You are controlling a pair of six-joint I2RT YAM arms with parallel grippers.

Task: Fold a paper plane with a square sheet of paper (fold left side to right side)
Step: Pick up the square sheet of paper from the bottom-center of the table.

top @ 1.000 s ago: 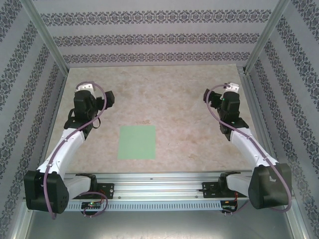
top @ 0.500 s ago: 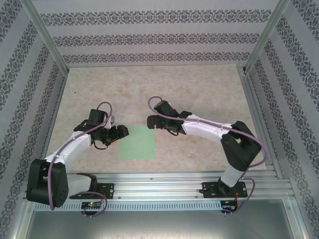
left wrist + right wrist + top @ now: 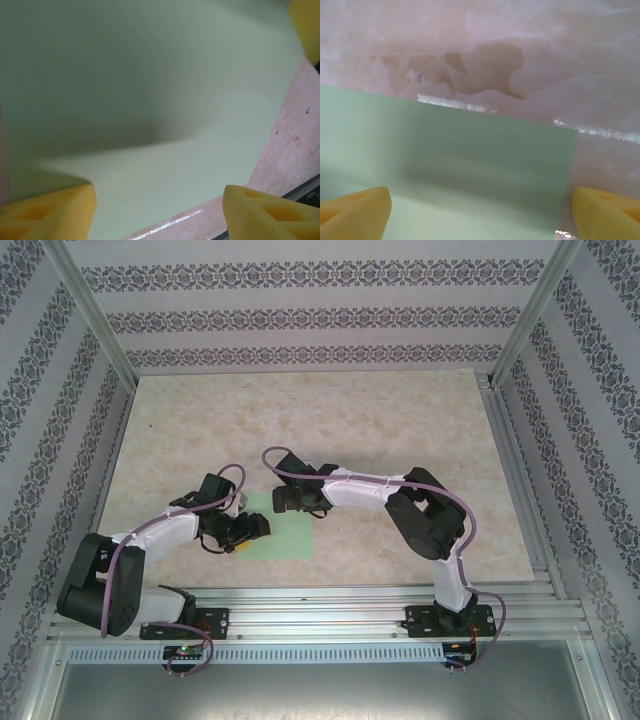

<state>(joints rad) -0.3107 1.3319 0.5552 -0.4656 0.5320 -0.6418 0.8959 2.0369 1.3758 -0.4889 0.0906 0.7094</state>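
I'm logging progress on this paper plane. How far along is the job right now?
Done: nothing is folded yet. The green sheet lies unfolded on the table. In hand: both arms are over it, with the left gripper open at its left side and the right gripper open at its far edge. Neither has pinched the paper. Left: the left-to-right fold and every fold after it.

Marbled table (image 3: 400, 420), patterned walls (image 3: 300, 315), metal rail (image 3: 320, 602)
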